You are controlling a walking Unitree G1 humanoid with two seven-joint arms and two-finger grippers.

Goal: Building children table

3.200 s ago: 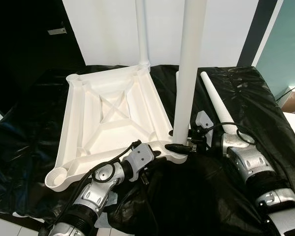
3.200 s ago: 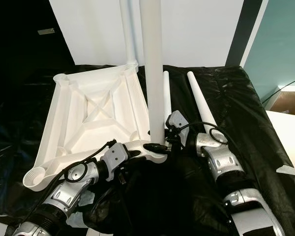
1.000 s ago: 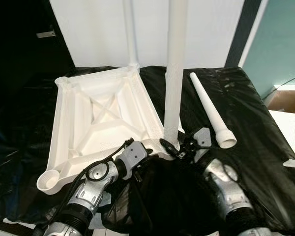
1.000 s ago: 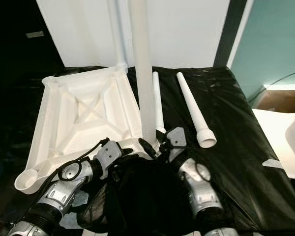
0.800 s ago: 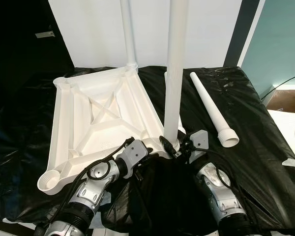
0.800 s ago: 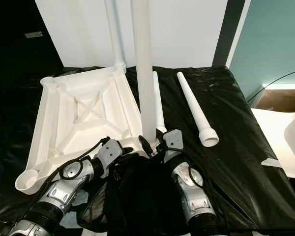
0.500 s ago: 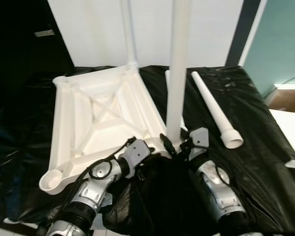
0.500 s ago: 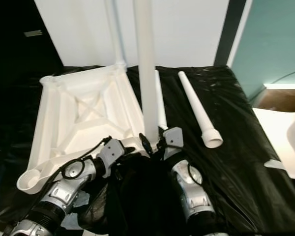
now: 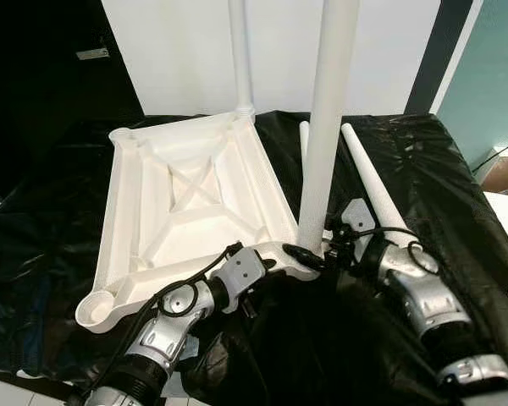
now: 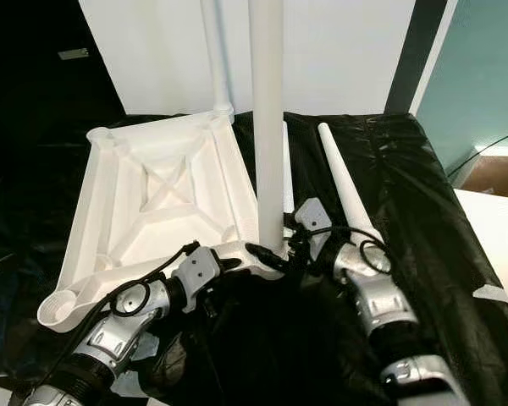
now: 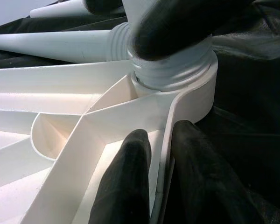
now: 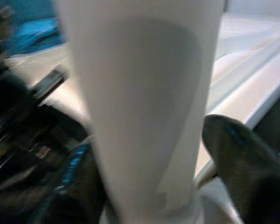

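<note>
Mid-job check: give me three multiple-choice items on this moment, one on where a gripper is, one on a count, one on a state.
1. Where is the right gripper?
A. At the base of the near upright leg
B. On a loose leg
C. Hanging idle

2. How many legs stand upright in the tabletop?
A. One
B. Two
C. Four

3. What is the left gripper doing?
A. Open above the sheet
B. Pinching the tabletop's rim
C. Holding a loose leg

Answers:
1 A, its fingers flank that leg just above the corner socket.
2 B, the near one and the far upright leg; two loose legs lie on the black sheet.
3 B, its fingers sit on either side of the rim wall.
</note>
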